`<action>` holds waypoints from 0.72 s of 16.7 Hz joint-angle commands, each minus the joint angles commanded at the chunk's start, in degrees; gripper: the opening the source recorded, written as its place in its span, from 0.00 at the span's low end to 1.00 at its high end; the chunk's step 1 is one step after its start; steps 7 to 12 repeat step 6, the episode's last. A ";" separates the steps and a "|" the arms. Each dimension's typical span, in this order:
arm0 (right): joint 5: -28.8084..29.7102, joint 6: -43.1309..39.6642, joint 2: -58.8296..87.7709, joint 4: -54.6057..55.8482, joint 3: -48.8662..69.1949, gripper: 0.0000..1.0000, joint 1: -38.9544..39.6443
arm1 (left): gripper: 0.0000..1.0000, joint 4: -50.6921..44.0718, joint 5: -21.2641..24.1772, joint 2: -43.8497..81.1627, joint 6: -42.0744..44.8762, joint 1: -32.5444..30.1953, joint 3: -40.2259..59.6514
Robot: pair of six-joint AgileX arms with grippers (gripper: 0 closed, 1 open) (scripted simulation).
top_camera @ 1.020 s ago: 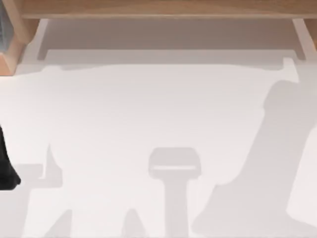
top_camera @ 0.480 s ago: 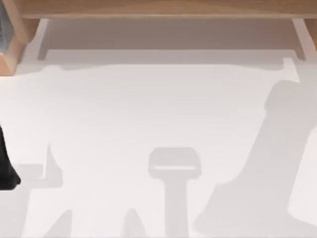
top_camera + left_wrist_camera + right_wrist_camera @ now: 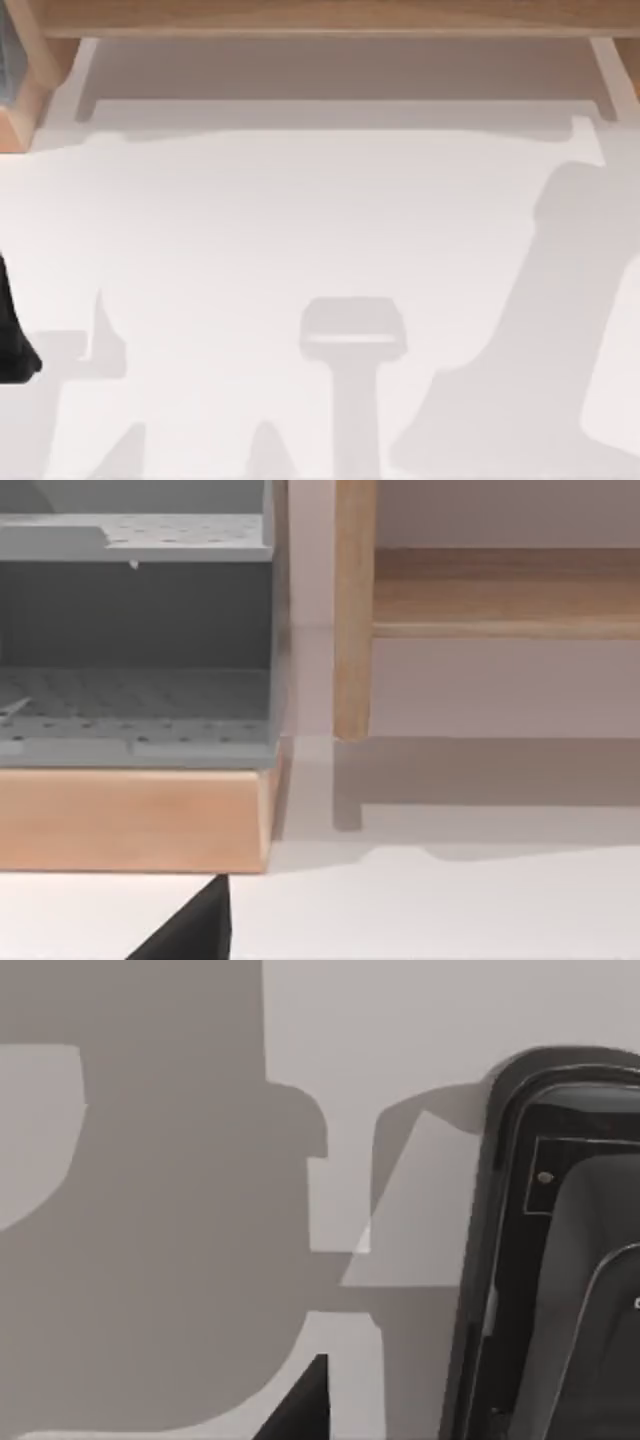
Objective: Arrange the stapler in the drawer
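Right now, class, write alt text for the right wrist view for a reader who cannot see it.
A black stapler lies on a white table, running off the picture's edge. Broad grey shadows fall across the table beside it, and a dark wedge, probably part of the gripper, pokes into the frame.

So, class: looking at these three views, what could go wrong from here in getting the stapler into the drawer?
1. The black stapler lies flat on the white table; a misaligned grasp could push it away.
2. The wooden frame post stands close beside the grey drawer unit, so a carrying arm might strike it.
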 joint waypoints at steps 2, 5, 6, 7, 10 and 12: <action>0.00 0.00 0.00 0.00 0.00 1.00 0.00 | 1.00 0.00 0.00 0.00 0.00 0.00 0.00; 0.00 0.00 0.00 0.00 0.00 1.00 0.00 | 1.00 0.00 0.00 0.00 0.00 0.00 0.00; 0.00 0.00 0.00 0.00 0.00 1.00 0.00 | 1.00 0.00 0.00 0.00 0.00 0.00 0.00; 0.00 0.00 0.00 0.00 0.00 1.00 0.00 | 1.00 0.00 0.00 0.00 0.00 0.00 0.00; 0.00 0.00 0.00 0.00 0.00 1.00 0.00 | 1.00 0.00 0.00 0.00 0.00 0.00 0.00; 0.00 0.00 0.00 0.00 0.00 1.00 0.00 | 1.00 0.00 0.00 0.00 0.00 0.00 0.00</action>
